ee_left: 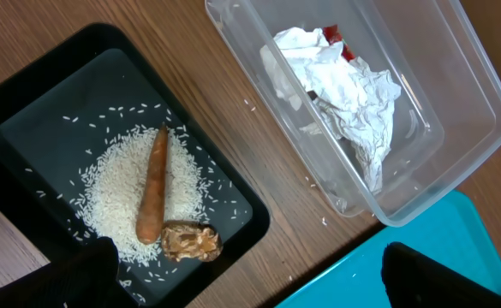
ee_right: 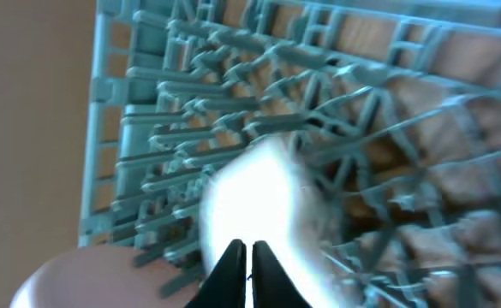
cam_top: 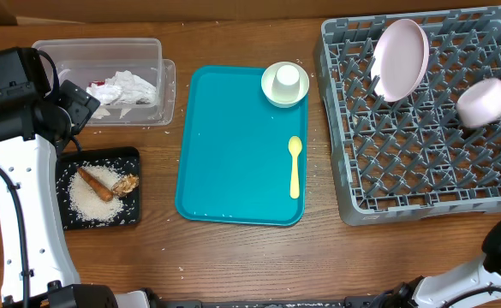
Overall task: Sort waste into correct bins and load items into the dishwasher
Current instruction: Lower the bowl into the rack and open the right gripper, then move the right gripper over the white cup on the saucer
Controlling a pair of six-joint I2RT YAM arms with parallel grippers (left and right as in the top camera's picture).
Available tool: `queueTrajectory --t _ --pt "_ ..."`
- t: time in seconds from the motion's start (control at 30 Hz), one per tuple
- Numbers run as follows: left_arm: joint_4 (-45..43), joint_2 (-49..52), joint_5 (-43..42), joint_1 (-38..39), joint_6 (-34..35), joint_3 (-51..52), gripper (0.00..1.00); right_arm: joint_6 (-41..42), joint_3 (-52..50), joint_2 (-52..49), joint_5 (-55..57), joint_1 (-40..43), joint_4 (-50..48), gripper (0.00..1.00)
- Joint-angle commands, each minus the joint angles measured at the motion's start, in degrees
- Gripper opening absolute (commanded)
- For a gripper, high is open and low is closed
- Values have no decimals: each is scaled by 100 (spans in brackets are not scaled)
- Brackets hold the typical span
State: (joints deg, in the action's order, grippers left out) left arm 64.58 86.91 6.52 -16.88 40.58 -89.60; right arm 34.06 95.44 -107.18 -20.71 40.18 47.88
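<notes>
Waste was binned; plate and pink bowl were racked at 2 o'clock. Cup, whitish bowl and spoon awaited loading. Left tool was wide, right tool narrow.

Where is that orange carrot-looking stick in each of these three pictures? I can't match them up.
Overhead: the carrot-like stick lies at lower left, on rice in the black tray.
Left wrist: it lies left of centre, on the same rice, with a brown chunk at its thick end.
Right wrist: not in view; only the grey rack shows.
Shared landmark: the black tray, seen in the overhead and left wrist views.
</notes>
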Motion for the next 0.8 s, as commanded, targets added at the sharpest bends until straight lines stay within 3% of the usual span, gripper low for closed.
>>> queueTrajectory --t 0.0,0.3,0.53,0.67,0.77 --pt "-9 24 94 2 103 -13 100 -109 542 46 885 7 273 8" --pt "-9 24 94 2 101 -13 100 -114 1908 66 706 -83 1482 17" --pt "-9 24 94 2 103 -13 100 -382 2455 310 90 -702 1843 23" --pt "-9 24 96 2 101 -13 100 -909 2455 522 -369 -1491 1727 31" --pt "-9 24 94 2 103 -13 100 -1366 2455 584 -382 -2295 1572 47"
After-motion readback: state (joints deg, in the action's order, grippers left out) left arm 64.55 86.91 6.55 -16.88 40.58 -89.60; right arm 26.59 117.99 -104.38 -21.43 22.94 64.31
